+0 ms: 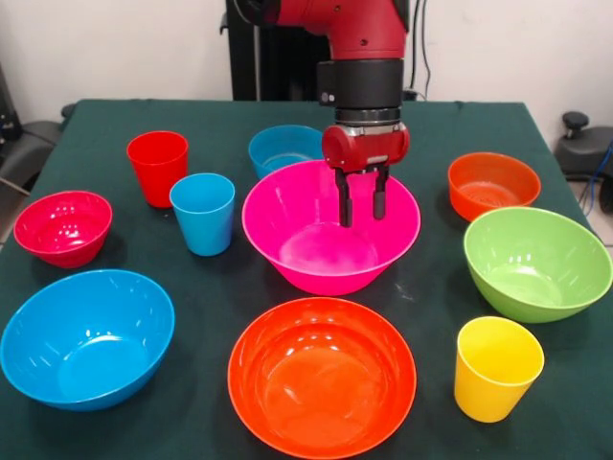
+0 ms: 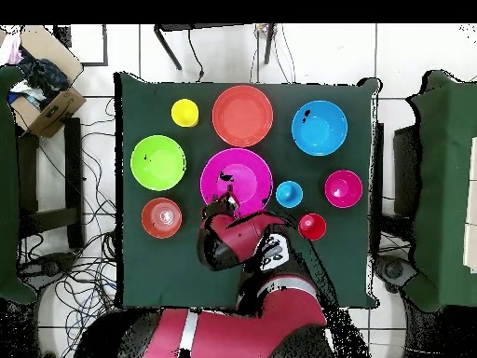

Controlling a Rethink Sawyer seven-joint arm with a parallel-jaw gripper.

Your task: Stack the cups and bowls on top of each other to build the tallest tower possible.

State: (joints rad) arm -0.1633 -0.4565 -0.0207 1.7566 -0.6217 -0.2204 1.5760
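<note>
The large pink bowl [image 1: 316,254] [image 2: 240,172] sits mid-table and holds nothing. My gripper [image 1: 362,206] [image 2: 222,202] hangs open over it, fingertips down inside, empty. Behind it is a small blue bowl [image 1: 284,147], hidden under the arm in the overhead view. At left stand a red cup [image 1: 158,165] [image 2: 312,226] and a light blue cup [image 1: 203,213] [image 2: 289,194]. A yellow cup [image 1: 496,369] [image 2: 184,113] stands near right. Nothing is stacked.
Around the pink bowl lie a small red bowl [image 1: 63,225], large blue bowl [image 1: 86,335], large orange bowl [image 1: 322,376], large green bowl [image 1: 536,261] and small orange bowl [image 1: 492,184]. All rest on the dark green table [image 1: 431,297].
</note>
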